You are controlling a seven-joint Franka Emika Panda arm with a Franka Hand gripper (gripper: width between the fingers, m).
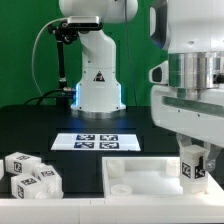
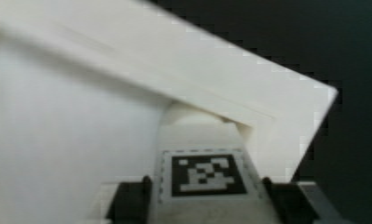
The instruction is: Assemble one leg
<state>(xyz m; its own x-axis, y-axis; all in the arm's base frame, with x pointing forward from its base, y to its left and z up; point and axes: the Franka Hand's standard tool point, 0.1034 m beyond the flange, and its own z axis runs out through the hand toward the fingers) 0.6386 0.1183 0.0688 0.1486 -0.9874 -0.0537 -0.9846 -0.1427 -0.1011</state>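
Holding the leg (image 1: 193, 165), a small white rectangular plastic block with a black-and-white square fiducial tag on its visible face, the end effector (image 1: 196, 168) of the white Franka arm stands at the exterior view's right, directly over the large flat white tray-like panel (image 1: 135, 180). The leg is upright, its lower end at or just above the panel near the corner at the exterior view's right; whether it touches the panel cannot be told from that view.

The wrist view shows the same leg (image 2: 204, 172) clamped between the two dark fingers (image 2: 133, 197), one on each side, with its tagged face turned to the camera. The far end of the leg points at a corner of the white panel (image 2: 94, 130), close under the raised rim; actual contact there is not clear.

At the exterior view's lower left, a cluster of further small white tagged blocks (image 1: 30, 176) lies on the black tabletop (image 1: 30, 130), well apart from the held leg. The thin flat white marker board (image 1: 96, 142) lies on the tabletop between the panel and the white robot base (image 1: 98, 85), which shows a blue glow at its foot. The panel sits just in front of the marker board, apart from it
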